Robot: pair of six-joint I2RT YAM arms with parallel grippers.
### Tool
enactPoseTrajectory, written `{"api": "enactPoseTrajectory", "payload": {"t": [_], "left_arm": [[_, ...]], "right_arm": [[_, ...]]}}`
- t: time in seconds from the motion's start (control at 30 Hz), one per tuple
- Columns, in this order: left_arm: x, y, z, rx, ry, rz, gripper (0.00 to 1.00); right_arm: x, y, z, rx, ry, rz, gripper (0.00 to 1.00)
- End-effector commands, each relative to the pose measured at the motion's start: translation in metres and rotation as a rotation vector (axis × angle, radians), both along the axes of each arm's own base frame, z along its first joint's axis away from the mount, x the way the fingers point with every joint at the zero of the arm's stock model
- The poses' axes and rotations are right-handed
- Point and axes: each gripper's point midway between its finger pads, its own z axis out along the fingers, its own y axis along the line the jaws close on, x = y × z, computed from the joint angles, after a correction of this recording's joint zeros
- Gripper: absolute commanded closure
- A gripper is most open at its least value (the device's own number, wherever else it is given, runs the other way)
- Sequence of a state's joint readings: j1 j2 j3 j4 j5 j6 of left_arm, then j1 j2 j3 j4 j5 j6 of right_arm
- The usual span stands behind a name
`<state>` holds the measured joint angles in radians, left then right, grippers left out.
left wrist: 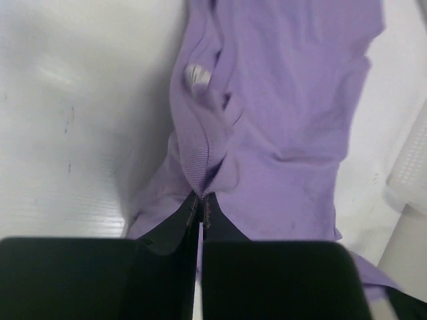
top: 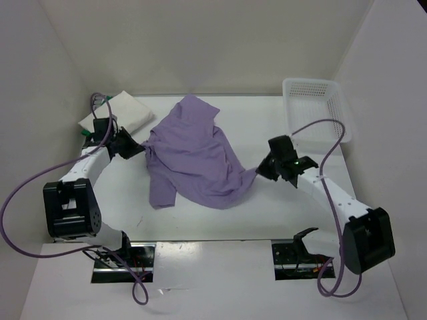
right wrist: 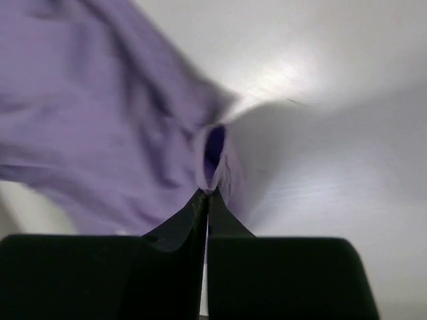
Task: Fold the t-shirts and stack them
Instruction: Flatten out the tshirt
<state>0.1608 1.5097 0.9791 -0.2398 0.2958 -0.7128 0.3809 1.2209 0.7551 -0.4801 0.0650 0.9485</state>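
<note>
The left end effector and the right end effector each clamped the purple t-shirt; drawing apart evenly would flatten the cloth between them.

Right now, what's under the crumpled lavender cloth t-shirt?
Only white tabletop shows around the crumpled lavender cloth t-shirt; whatever lies beneath its middle is covered.

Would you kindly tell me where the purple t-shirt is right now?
In the overhead view the purple t-shirt sits crumpled mid-table, pinched at its left edge by the left gripper and at its right corner by the right gripper.
</note>
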Motion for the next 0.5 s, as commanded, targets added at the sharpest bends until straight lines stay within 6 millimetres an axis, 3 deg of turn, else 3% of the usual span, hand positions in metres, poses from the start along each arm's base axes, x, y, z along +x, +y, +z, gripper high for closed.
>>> {"api": "enactPoseTrajectory", "payload": {"t": [0.0,0.07,0.1,0.17,0.2,0.23,0.27,0.33,0.37,0.4,0.43,0.47], "left_arm": [[0.015,0.0,0.062,0.01,-0.153,-0.007,1.0],[0.021,0.001,0.076,0.022,-0.183,-0.013,1.0],[0.026,0.002,0.08,0.023,-0.192,-0.013,1.0],[0.047,0.004,0.105,0.015,-0.25,0.002,1.0],[0.058,0.006,0.118,0.012,-0.29,0.008,1.0],[0.068,0.006,0.128,-0.003,-0.312,0.022,1.0],[0.088,0.004,0.139,-0.009,-0.338,0.016,1.0],[0.11,-0.01,0.149,-0.025,-0.356,-0.007,1.0],[0.131,-0.018,0.159,-0.04,-0.381,-0.027,1.0],[0.141,-0.041,0.164,-0.048,-0.389,-0.073,1.0],[0.15,-0.053,0.169,-0.042,-0.392,-0.105,1.0],[0.164,-0.066,0.151,-0.046,-0.356,-0.14,1.0]], "right_arm": [[0.037,-0.015,0.112,-0.032,-0.277,-0.014,1.0],[0.036,-0.015,0.13,-0.034,-0.293,0.019,1.0],[0.031,-0.006,0.134,0.01,-0.291,0.06,1.0],[0.013,0.014,0.121,0.051,-0.227,0.139,1.0],[0.001,0.029,0.112,0.087,-0.191,0.194,1.0],[-0.024,0.052,0.088,0.099,-0.115,0.28,1.0],[-0.037,0.066,0.079,0.108,-0.088,0.34,1.0],[-0.069,0.101,0.054,0.136,0.0,0.503,1.0],[-0.099,0.128,0.048,0.141,0.025,0.648,1.0],[-0.117,0.146,0.035,0.131,0.089,0.75,1.0],[-0.122,0.17,0.05,0.13,0.046,0.842,1.0],[-0.143,0.189,0.052,0.088,0.024,0.975,1.0]]}}
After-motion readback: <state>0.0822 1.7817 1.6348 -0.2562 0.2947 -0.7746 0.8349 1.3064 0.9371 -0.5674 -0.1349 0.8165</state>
